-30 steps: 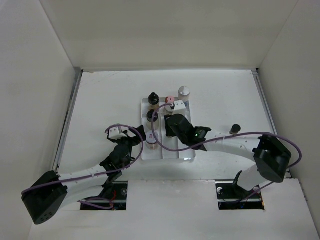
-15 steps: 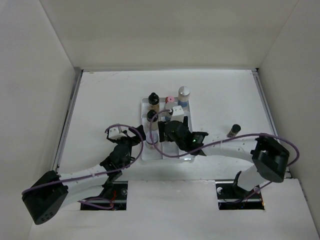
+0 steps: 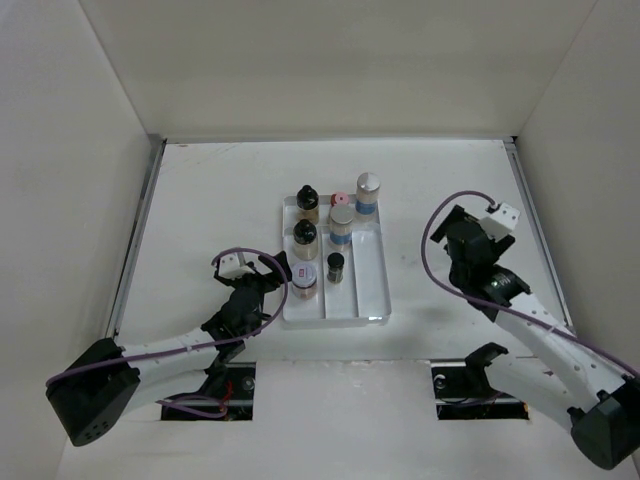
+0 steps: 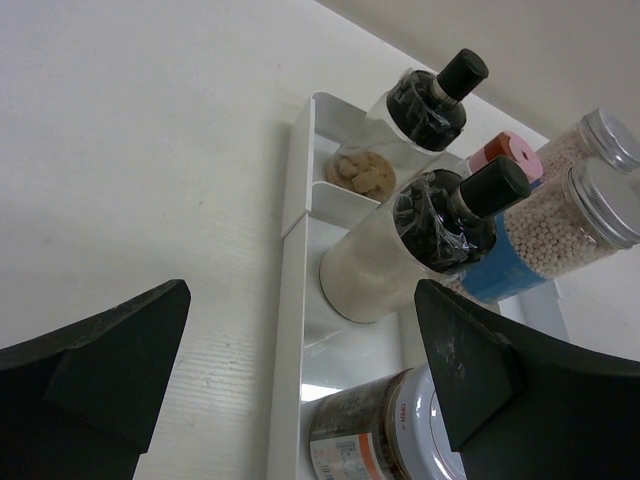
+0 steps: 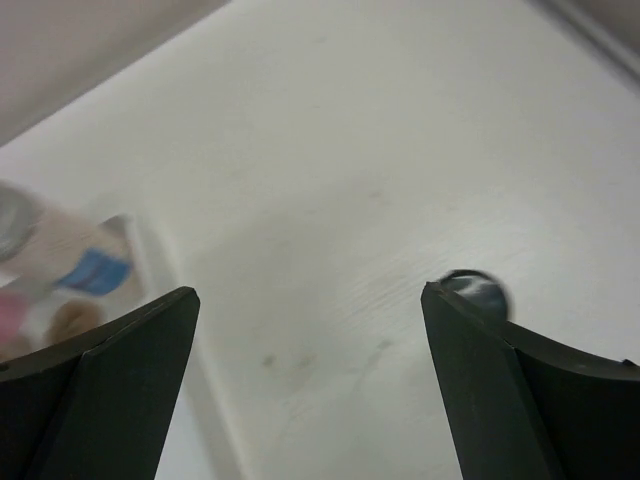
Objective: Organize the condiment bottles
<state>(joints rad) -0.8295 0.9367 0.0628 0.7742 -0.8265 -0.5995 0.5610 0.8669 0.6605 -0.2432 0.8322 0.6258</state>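
Observation:
The condiment bottles stand in the clear divided tray: two black-capped bottles, a pink-capped one, two silver-capped ones with blue labels, a small black-capped bottle and a white-lidded jar. My left gripper is open beside the tray's left wall, level with the jar. My right gripper hangs open and empty over the table right of the tray. In the right wrist view a dark bottle cap peeks out behind the right finger.
White walls enclose the table on the left, back and right. The tray's right lane holds nothing in its near part. The left arm's purple cable loops up beside the tray.
My right gripper opened, left the small black-capped bottle standing in the tray's middle lane, and swung away to the right. The left arm has not moved.

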